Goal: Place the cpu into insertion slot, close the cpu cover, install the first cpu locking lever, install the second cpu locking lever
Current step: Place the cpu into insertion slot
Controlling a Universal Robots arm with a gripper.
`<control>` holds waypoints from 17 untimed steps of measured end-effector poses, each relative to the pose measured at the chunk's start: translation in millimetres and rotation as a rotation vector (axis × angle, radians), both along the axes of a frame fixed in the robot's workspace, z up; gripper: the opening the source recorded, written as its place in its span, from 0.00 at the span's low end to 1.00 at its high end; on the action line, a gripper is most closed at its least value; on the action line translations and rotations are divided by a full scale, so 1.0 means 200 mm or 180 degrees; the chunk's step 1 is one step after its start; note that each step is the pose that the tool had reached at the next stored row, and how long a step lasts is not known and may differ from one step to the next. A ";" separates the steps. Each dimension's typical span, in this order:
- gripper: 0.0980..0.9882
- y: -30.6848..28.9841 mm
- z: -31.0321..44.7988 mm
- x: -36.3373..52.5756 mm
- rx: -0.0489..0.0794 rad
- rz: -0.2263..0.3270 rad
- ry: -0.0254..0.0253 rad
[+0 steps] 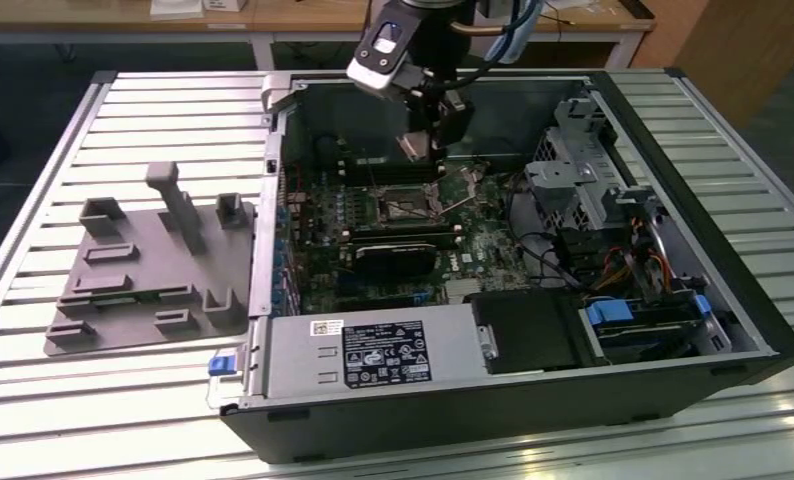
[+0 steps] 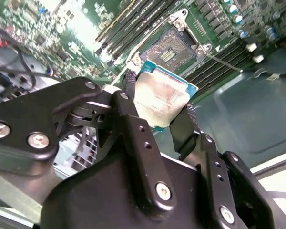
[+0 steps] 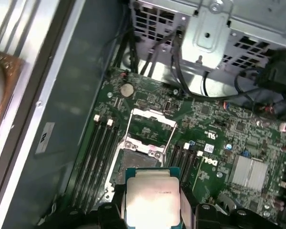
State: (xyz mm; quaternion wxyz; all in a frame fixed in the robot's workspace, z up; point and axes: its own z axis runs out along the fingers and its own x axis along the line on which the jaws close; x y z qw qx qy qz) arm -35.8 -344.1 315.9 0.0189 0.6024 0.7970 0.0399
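- gripper [image 2: 159,102] clamped on the cpu [image 3: 152,195] edges
- cpu hangs above the board, near the open slot [image 3: 133,164], cover [image 3: 150,126] flipped back
- if it lands skewed or off-centre, slot pins could bend

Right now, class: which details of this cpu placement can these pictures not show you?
- First wrist view: part of the insertion slot, covered by the cpu.
- Second wrist view: the cpu's side edges, behind the gripper fingers.
- Exterior view: the cpu's height above the insertion slot, too small and masked by the gripper.
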 end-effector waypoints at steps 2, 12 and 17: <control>0.49 0.000 -0.007 0.000 0.0000 -0.0115 0.0000; 0.49 0.000 -0.044 -0.001 0.0000 -0.0682 0.0000; 0.49 0.001 -0.067 -0.019 0.0002 -0.0792 -0.0015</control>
